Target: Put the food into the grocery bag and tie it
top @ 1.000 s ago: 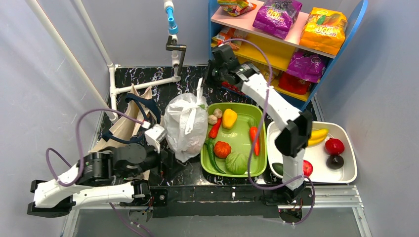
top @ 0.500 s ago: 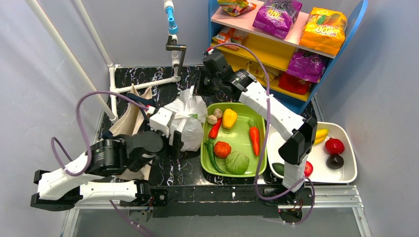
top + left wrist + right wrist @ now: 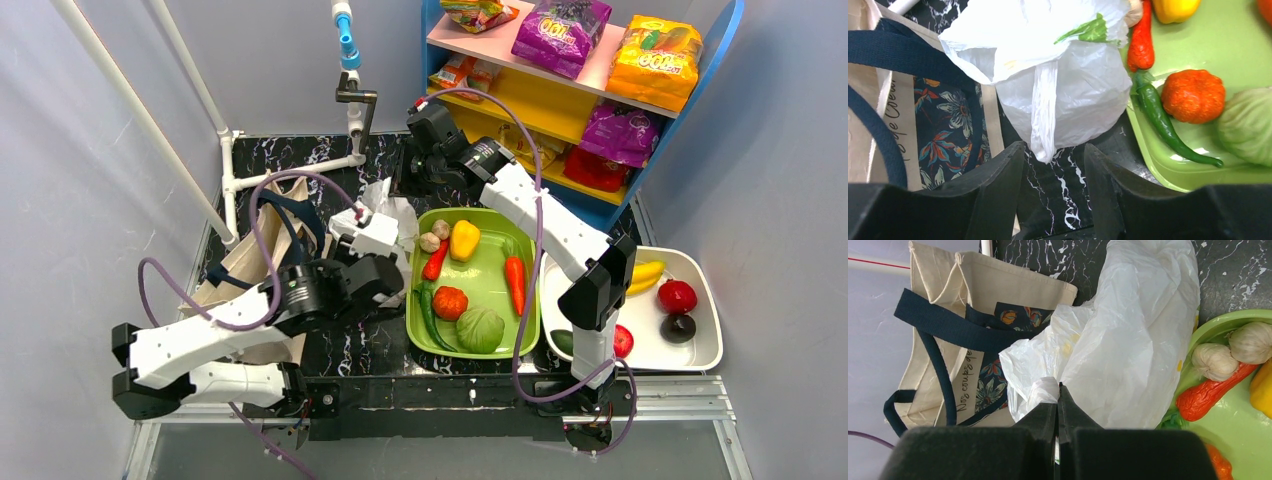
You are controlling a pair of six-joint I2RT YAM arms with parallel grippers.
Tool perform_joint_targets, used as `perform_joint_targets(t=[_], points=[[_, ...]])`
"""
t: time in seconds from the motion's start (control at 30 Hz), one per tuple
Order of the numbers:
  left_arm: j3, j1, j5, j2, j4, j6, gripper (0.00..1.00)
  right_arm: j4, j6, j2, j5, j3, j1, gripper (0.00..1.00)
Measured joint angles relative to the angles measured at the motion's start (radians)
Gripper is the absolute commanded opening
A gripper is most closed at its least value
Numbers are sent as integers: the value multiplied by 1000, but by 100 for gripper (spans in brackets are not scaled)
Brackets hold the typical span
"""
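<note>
The white grocery bag (image 3: 388,212) stands bulging on the black marble table, between a cloth tote and a green tray. What it holds is hidden. My right gripper (image 3: 1058,390) is shut on a bunched piece of the bag's top (image 3: 1045,387), at the bag's far side (image 3: 402,180). My left gripper (image 3: 1050,162) is open at the bag's near side, and the end of a twisted loop handle (image 3: 1044,120) hangs just between its fingertips. A yellow banana (image 3: 645,272) lies in the white tub. Purple (image 3: 560,30) and orange-yellow (image 3: 655,60) snack packets sit on the shelf.
The green tray (image 3: 470,212) to the right of the bag holds peppers, carrots and a cabbage. The white tub (image 3: 650,342) holds more fruit. A cloth tote (image 3: 255,250) with navy straps lies to the left of the bag. A white pipe frame (image 3: 290,175) stands behind it.
My left arm swung forward and to the right up to the bag, and its jaws narrowed. My right gripper drew the bag's top a little to the left and back, staying shut.
</note>
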Motion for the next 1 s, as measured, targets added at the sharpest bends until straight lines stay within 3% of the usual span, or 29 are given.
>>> perform_joint_targets(t=[0.27,0.9,1.0], points=[[30,109,81,132,-16,-19,43,-28,4,33,-35,53,-14,1],[-63,198,137,117,67,14,32,-80,23,71,-90,92,-39,1],[-64,204,148,118,123,63,24,-80,26,77,-93,92,-40,1]])
